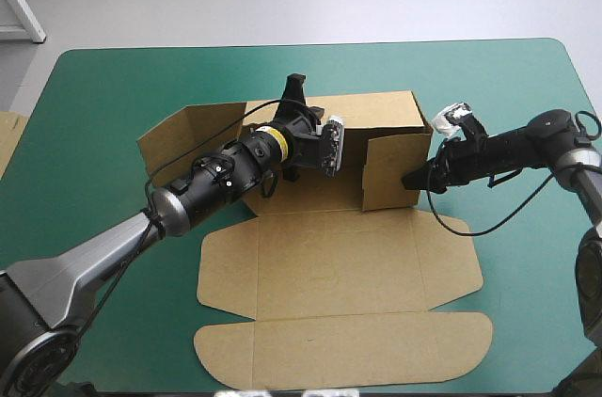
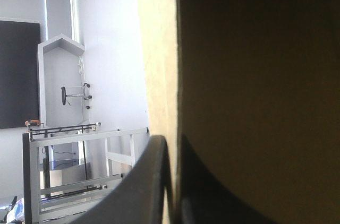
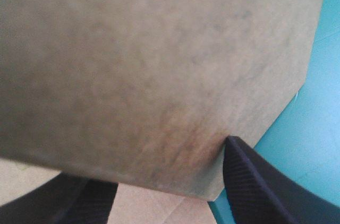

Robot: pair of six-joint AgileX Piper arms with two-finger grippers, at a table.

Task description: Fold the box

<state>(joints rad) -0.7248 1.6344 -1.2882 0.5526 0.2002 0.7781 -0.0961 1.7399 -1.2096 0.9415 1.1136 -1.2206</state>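
On the broad teal-green covered table (image 1: 94, 96), a cut sheet of brown board, the box (image 1: 339, 256), sits half-raised at the middle between two grippers.

The box's lid and front flaps lie flat toward the near edge. Its back wall and side flaps stand up on the far side, and the left arm covers much of the tray floor. The left gripper (image 1: 296, 87) is at the top of the back wall, its black fin-shaped fingers all but closed with the wall's edge pinched between them. From its wrist the board is one dark, unreadable field. The right gripper (image 1: 412, 177) is at the right side flap's outer edge. Its fingers (image 3: 255, 181) stand apart, one on either side of the sheet, the farther one mostly hidden behind it. A sliver of more brown board (image 1: 7, 138) is cut off at the table's left edge.
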